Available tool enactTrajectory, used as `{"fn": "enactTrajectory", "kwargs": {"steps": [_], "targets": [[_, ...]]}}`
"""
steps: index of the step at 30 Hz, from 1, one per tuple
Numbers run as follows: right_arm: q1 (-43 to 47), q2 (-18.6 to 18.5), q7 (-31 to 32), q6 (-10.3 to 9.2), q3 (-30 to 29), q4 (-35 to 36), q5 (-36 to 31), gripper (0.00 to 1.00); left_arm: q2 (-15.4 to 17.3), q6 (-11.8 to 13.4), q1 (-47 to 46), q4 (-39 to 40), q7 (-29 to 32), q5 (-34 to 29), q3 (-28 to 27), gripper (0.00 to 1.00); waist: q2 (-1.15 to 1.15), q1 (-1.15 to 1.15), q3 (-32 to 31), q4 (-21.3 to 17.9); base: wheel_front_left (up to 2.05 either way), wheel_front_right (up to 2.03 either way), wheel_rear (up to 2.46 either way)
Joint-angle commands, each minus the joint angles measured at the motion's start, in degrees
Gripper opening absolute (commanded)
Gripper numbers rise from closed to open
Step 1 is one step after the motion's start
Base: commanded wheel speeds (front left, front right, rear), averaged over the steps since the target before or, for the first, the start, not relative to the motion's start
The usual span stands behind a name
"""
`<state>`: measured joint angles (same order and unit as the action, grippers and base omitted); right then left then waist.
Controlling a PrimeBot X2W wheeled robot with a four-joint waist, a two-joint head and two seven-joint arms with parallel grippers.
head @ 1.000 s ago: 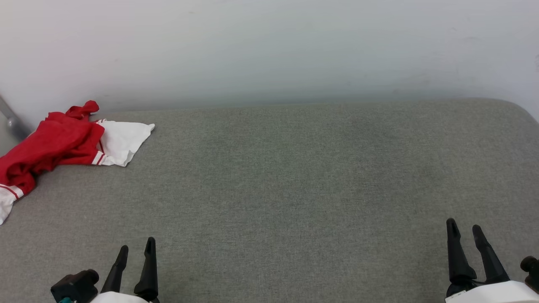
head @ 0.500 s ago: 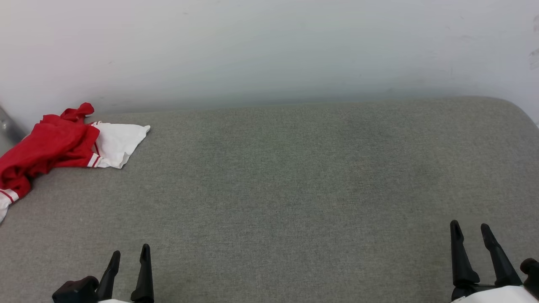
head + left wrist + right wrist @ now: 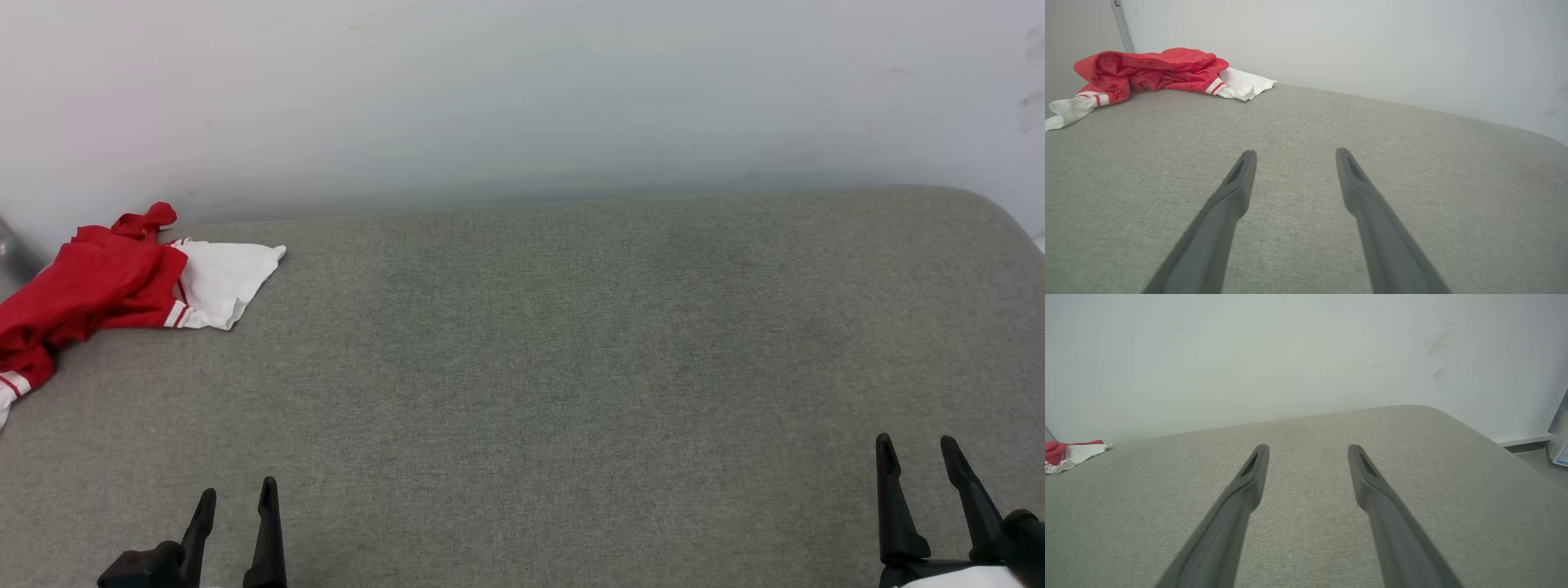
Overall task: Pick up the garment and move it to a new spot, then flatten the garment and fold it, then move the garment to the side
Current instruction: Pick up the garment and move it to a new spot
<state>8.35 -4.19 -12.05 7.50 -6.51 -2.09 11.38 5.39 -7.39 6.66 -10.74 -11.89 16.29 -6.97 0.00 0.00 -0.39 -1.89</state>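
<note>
Garment [image 3: 106,282] bunched far left on grey pad [image 3: 531,343], by wall; not yet picked. Left gripper [image 3: 237,488], right gripper [image 3: 914,441] at near edge, fingers apart, empty. Likely staged for reach; left one nearer garment.

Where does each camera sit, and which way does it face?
Head view: on the robot's head, looking down over the grey cushion to the wall; left gripper and right gripper at the bottom, jaws open.
Left wrist view: low above the cushion, facing the shirt; its own jaws in front.
Right wrist view: low, facing the wall; its own jaws in front.
All three share the shirt at the cushion's far left corner.
</note>
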Motion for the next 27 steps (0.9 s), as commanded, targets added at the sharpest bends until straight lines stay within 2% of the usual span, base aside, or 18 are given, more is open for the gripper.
{"fn": "enactTrajectory", "kwargs": {"steps": [1, 16, 22, 27], "targets": [[0.28, -0.08, -0.45, -0.02, 0.12, 0.52, -1.35, 1.00, 0.16, -0.06, 0.32, 0.24, -0.58, -1.34, -0.42, 1.00, 0.00, 0.00, 0.01, -0.01, 0.00, 0.00, 0.00], [2.33, -0.10, -2.09, -0.02, 0.21, 1.73, -8.17, 1.00, 0.09, -0.07, 2.32, 1.00, -2.21, -6.37, -1.85, 1.00, 0.00, 0.00, -0.64, 2.29, 0.00, 0.00, 0.00], [3.66, 0.24, -2.73, -0.02, 0.16, 2.20, -10.44, 1.00, -0.44, -0.07, 2.85, 2.46, -2.89, -7.94, -3.85, 1.00, 0.00, 0.00, -1.04, 6.05, 0.00, 0.00, 0.00], [4.78, 0.42, -3.22, -0.03, 0.48, 2.42, -12.46, 1.00, -0.55, -0.07, 3.86, 3.20, -3.35, -9.21, -5.33, 1.00, 0.00, 0.00, -1.52, 10.81, 0.00, 0.00, 0.00]]}}
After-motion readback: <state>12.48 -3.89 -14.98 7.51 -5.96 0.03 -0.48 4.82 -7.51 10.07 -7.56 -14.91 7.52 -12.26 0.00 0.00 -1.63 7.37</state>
